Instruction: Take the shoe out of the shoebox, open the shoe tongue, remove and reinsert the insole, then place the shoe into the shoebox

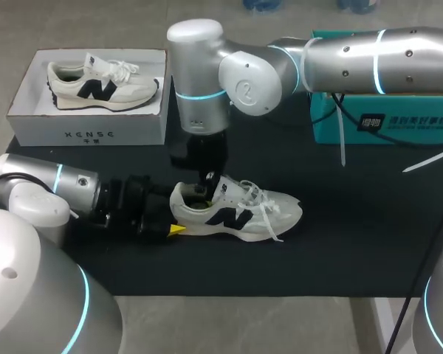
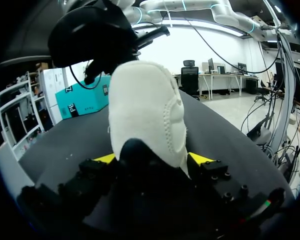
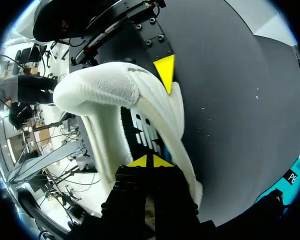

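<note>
A white sneaker (image 1: 236, 210) with a dark logo lies on its sole on the black table, toe pointing right. My left gripper (image 1: 176, 214) comes in from the left and clamps the heel (image 2: 145, 110) between its two yellow tips, one on each side. My right gripper (image 1: 207, 184) reaches straight down into the shoe's opening. In the right wrist view its yellow tips (image 3: 150, 161) are pressed together on the dark printed insole (image 3: 142, 130) inside the shoe. The white shoebox (image 1: 88, 125) stands at the back left, with a second matching sneaker (image 1: 100, 85) in it.
A teal box (image 1: 384, 122) stands at the back right, behind my right arm. The shoe's loose laces (image 1: 269, 217) trail toward the front of the black table (image 1: 354, 236).
</note>
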You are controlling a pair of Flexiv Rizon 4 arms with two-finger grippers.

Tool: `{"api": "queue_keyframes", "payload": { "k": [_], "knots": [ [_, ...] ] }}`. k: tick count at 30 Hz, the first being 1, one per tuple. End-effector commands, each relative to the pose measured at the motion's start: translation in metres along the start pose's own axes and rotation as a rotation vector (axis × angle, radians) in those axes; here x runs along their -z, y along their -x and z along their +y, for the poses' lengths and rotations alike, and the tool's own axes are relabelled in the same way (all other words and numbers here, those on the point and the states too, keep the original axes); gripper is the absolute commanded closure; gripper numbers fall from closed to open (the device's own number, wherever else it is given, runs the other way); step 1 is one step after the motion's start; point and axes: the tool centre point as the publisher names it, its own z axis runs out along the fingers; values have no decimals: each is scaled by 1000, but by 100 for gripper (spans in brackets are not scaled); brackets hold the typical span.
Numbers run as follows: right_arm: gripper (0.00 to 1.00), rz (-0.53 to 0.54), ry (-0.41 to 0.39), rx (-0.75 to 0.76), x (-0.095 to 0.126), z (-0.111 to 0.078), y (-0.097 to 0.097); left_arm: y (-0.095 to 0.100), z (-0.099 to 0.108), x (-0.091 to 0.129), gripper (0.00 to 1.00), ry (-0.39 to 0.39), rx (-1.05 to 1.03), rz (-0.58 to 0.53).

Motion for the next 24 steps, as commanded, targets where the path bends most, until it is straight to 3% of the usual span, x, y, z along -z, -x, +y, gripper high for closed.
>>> {"api": "queue_keyframes", "payload": {
  "k": [1, 7, 24],
  "knots": [
    [100, -40, -3, -16, -3, -4, -10, 4, 3, -10, 100, 3, 0, 1],
    [100, -86, -23, -29, 19, -13, -11, 4, 3, -10, 100, 3, 0, 1],
    [100, -120, -25, -37, 30, -15, -4, 4, 3, -10, 100, 3, 0, 1]
  ]
}}
